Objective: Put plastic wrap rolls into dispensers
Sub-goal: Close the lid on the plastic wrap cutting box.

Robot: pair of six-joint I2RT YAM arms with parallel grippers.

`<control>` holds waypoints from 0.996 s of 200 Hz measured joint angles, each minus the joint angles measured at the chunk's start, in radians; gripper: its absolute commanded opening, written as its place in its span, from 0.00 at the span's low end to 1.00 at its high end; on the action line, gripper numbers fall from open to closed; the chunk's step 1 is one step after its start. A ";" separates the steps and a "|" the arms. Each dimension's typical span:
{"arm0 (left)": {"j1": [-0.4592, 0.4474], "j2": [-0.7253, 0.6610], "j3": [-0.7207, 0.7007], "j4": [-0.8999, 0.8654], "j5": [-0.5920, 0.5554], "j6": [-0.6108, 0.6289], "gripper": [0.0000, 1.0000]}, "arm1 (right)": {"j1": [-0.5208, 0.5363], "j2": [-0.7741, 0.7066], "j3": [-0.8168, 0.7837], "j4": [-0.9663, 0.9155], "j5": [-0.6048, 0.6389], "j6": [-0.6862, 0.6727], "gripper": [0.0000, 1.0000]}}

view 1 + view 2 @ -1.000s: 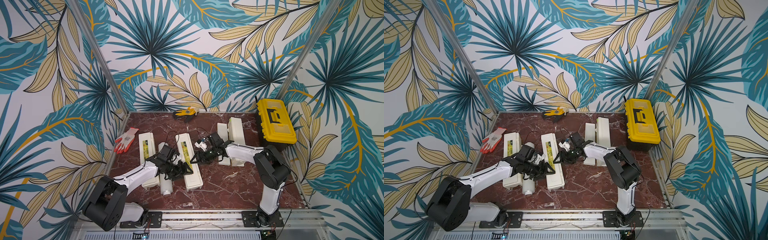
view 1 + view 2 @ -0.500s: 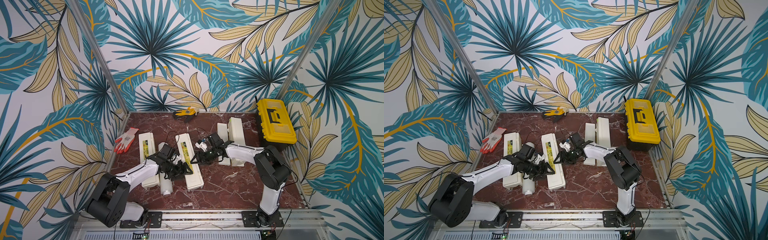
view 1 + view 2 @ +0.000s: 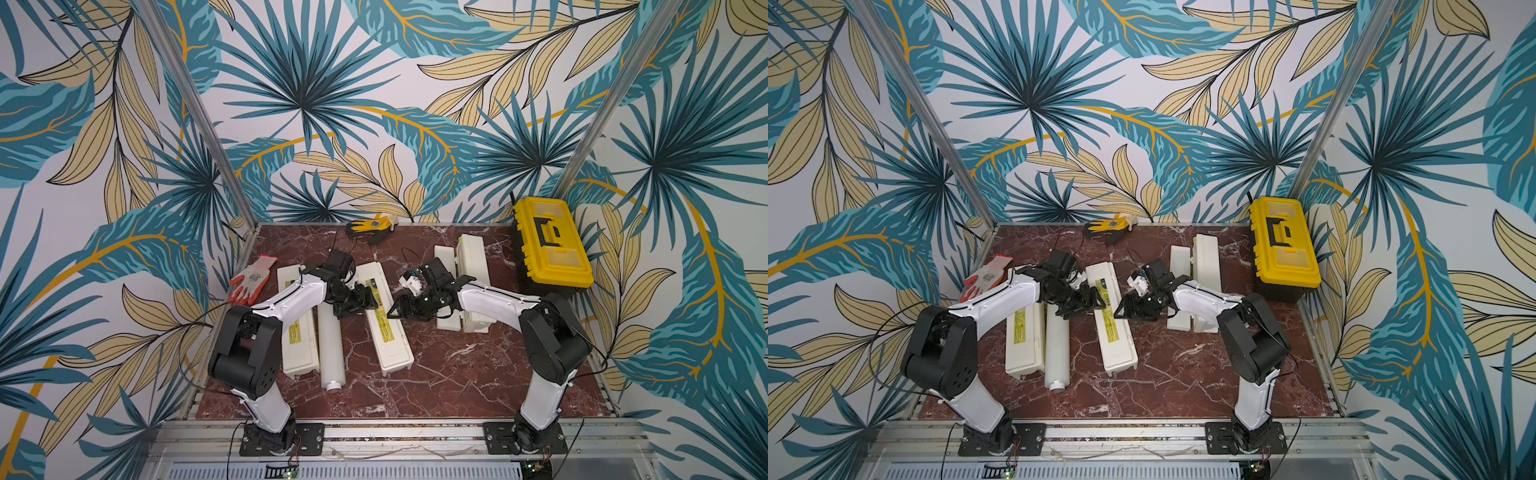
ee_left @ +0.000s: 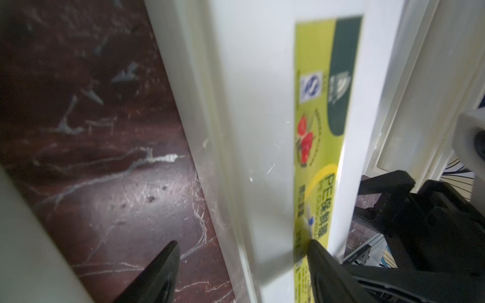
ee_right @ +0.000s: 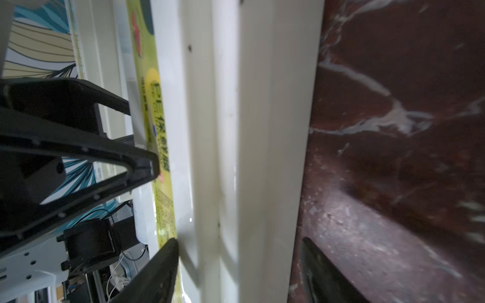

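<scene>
Three cream dispensers lie on the marble table. The middle dispenser [image 3: 386, 328] [image 3: 1115, 336] is closed, its yellow-green label up. My left gripper [image 3: 371, 302] [image 4: 242, 251] is open at its left long edge, one finger over the table and one over the label. My right gripper [image 3: 394, 311] [image 5: 238, 249] is open astride its right side wall, holding nothing. One white plastic wrap roll [image 3: 330, 349] [image 3: 1057, 353] lies on the table between the middle dispenser and the closed left dispenser [image 3: 297, 332]. The right dispenser [image 3: 471, 270] stands open behind my right arm.
A yellow-and-black toolbox [image 3: 548, 245] sits at the back right. An orange-and-white glove [image 3: 253, 278] lies at the left edge and a yellow-black glove [image 3: 372, 226] by the back wall. Patterned walls enclose three sides.
My left gripper has slid toward the back along the middle dispenser and its jaws have stayed open. The right gripper has moved slightly to the right and back and has opened wider.
</scene>
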 measured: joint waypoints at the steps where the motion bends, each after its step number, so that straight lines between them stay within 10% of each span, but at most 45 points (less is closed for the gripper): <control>1: 0.000 0.003 0.003 0.000 0.000 0.002 0.75 | -0.002 0.000 0.002 -0.001 0.001 0.000 0.76; 126: -0.015 0.254 0.286 0.019 0.142 0.195 0.59 | -0.138 0.291 0.366 0.108 -0.022 0.053 0.88; 199: 0.001 0.223 0.254 0.000 0.125 0.181 0.76 | -0.154 0.391 0.511 0.012 -0.056 0.061 0.59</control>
